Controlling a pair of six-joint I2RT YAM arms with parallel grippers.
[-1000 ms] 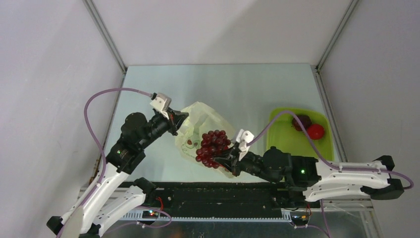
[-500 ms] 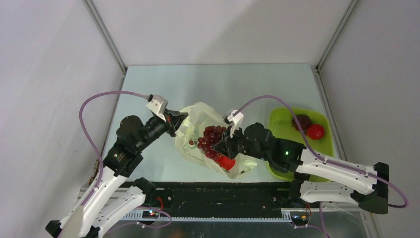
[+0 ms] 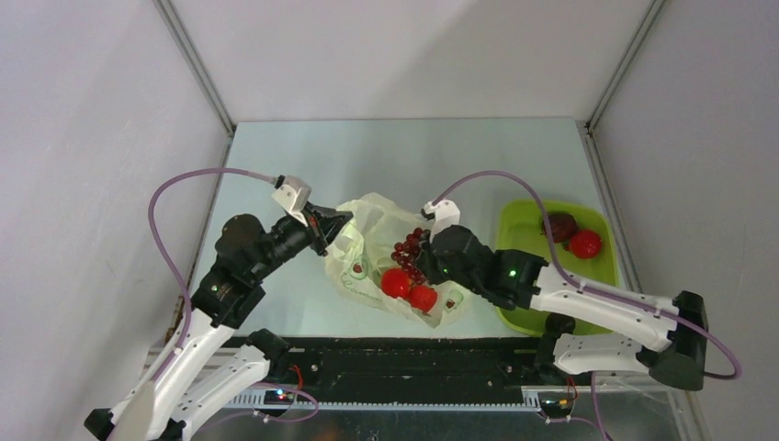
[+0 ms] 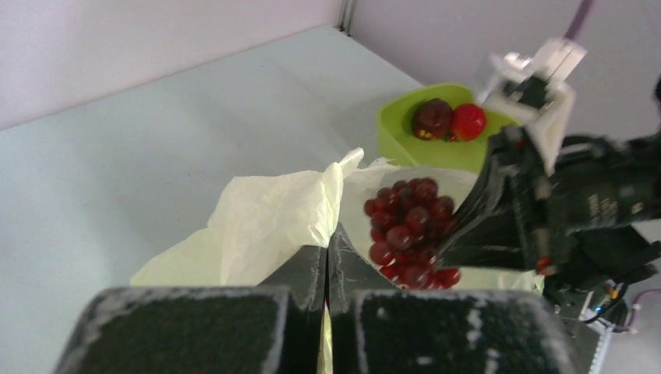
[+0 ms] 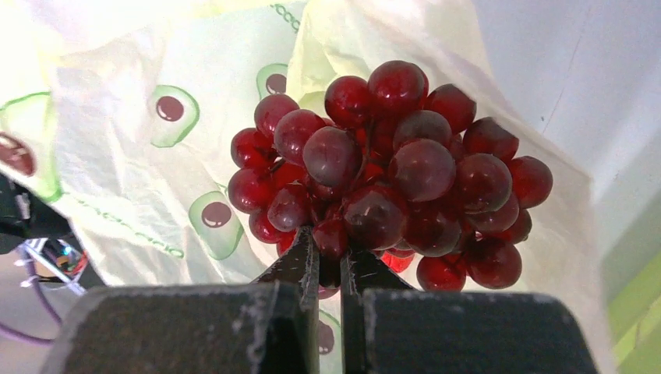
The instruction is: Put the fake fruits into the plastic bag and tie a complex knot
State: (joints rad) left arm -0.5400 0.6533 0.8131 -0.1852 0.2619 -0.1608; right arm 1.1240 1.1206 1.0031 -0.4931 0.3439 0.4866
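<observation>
The pale plastic bag (image 3: 372,241) with green-and-brown prints lies mid-table, its mouth held open. My left gripper (image 3: 335,223) is shut on the bag's left rim (image 4: 273,210). My right gripper (image 3: 415,262) is shut on the dark grape cluster (image 3: 410,250) and holds it inside the bag's mouth; the cluster also shows in the right wrist view (image 5: 390,171) and the left wrist view (image 4: 409,230). Two bright red round fruits (image 3: 396,283) (image 3: 423,299) lie inside the bag. A dark maroon fruit (image 3: 560,226) and a red fruit (image 3: 585,243) sit in the lime-green tray (image 3: 519,248).
The lime-green tray stands at the right of the table, next to my right arm's forearm. A white wall and metal posts close the back and sides. The black rail of the arm bases (image 3: 395,367) runs along the near edge.
My right arm has moved down, carrying the grape cluster from the bag's near side into its mouth. Two red fruits now show inside the bag. My left gripper stays on the rim.
</observation>
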